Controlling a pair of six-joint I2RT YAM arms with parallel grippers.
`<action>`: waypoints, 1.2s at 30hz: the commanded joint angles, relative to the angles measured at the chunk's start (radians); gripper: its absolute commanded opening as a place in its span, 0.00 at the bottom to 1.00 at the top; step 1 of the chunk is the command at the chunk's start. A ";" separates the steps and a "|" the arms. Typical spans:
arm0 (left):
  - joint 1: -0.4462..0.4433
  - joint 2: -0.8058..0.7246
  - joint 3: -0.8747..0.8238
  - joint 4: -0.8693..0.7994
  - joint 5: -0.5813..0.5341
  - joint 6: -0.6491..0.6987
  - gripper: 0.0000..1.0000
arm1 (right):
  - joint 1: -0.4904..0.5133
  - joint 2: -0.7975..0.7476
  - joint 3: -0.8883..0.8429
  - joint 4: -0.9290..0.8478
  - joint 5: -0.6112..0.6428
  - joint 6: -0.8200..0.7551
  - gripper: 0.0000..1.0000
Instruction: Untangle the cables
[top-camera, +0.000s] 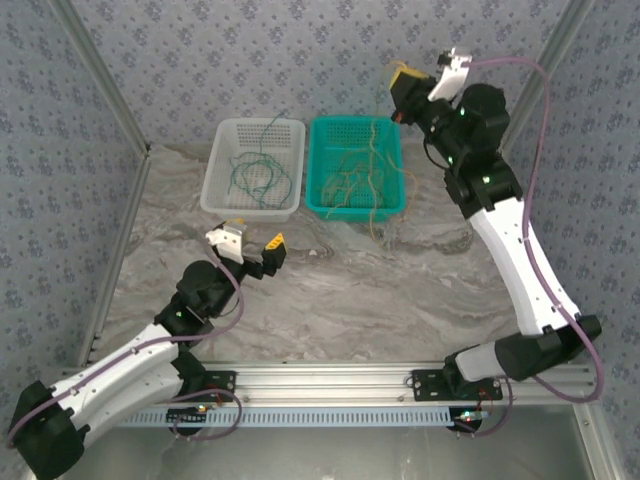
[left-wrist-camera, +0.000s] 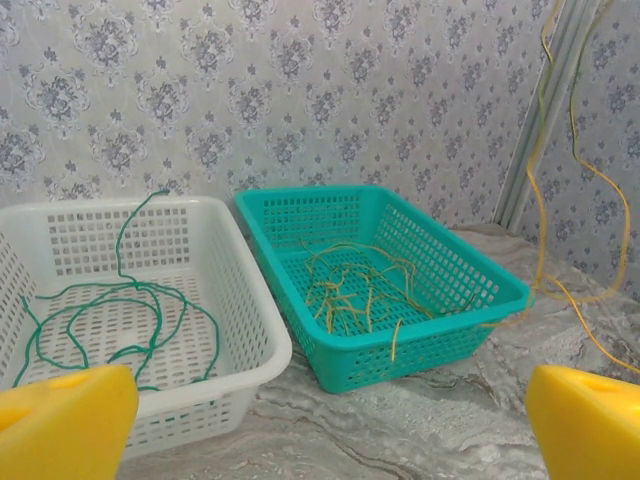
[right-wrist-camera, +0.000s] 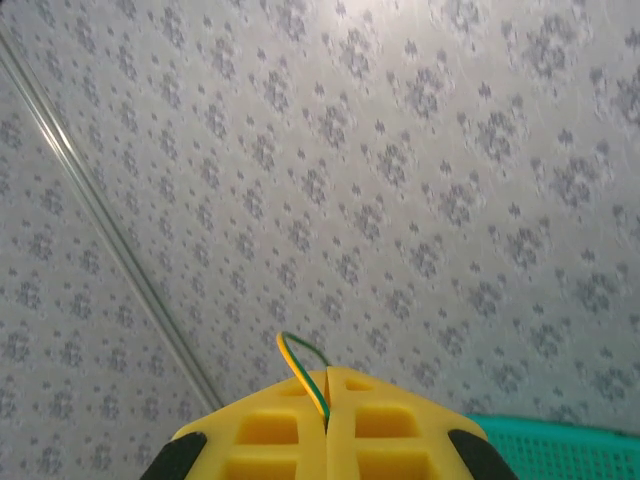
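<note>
Cables (left-wrist-camera: 340, 285) — thin green and yellow loops; right gripper (right-wrist-camera: 327, 395) pinches one, left gripper (top-camera: 250, 245) spread.

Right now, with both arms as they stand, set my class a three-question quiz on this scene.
1. True or false: the left gripper is shut.
2. The cables lying in the white basket are: A green, B red, C blue.
3. What is the right gripper pinching?
Key: 1 false, it stands open; 2 A; 3 a thin cable strand.
</note>
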 joint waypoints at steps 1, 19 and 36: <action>0.006 -0.003 0.004 -0.004 -0.019 -0.010 0.99 | -0.033 0.078 0.172 -0.028 -0.009 -0.019 0.00; 0.034 0.049 -0.007 -0.019 -0.017 -0.051 0.99 | -0.087 0.501 0.363 -0.097 -0.050 0.018 0.00; 0.119 0.249 0.058 0.021 0.048 -0.098 0.99 | -0.041 0.525 -0.099 -0.021 0.014 0.049 0.00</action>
